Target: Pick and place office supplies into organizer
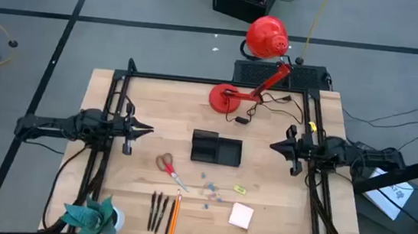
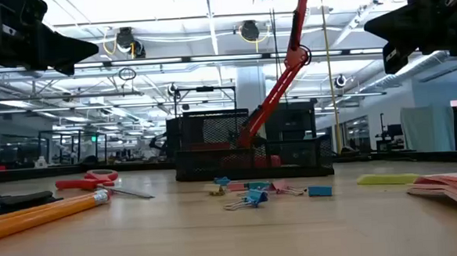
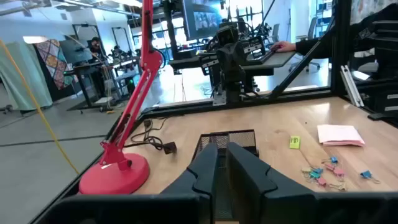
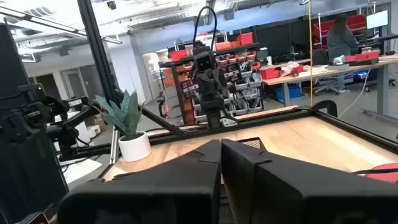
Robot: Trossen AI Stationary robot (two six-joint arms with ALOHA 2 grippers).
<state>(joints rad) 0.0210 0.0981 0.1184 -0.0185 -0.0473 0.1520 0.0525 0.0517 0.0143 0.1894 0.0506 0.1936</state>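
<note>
Fingers of both arms are pinched together and hold nothing: the left fingers (image 1: 146,130) show only a thin slit between them, the right fingers (image 1: 274,146) are pressed tight. Both hang above the worktop (image 1: 149,180), tips pointing at each other.

Between the two sets of fingers, nearer the right ones, sits one black organizer (image 1: 216,149), its long axis running along the line from fingers to fingers. No supply can be seen in it.

On the near side of the organizer, away from the lamp, the supplies lie loose. One pair of red-handled scissors (image 1: 169,168) lies on the left fingers' side, handles toward those fingers, blades slanting away toward the worktop's near edge. Three dark pens (image 1: 158,210) and two orange pencils (image 1: 175,216) lie side by side, long axes across the line between the fingers, well apart from both. One pink notepad (image 1: 241,215) lies flat on the right fingers' side. A scatter of small blue clips (image 1: 211,191) and one yellow bit (image 1: 240,189) lie between scissors and notepad; the clips are too small to count.

Beyond the organizer stands one red lamp (image 1: 226,98). One plant (image 1: 92,217) stands at the near corner on the left fingers' side.
</note>
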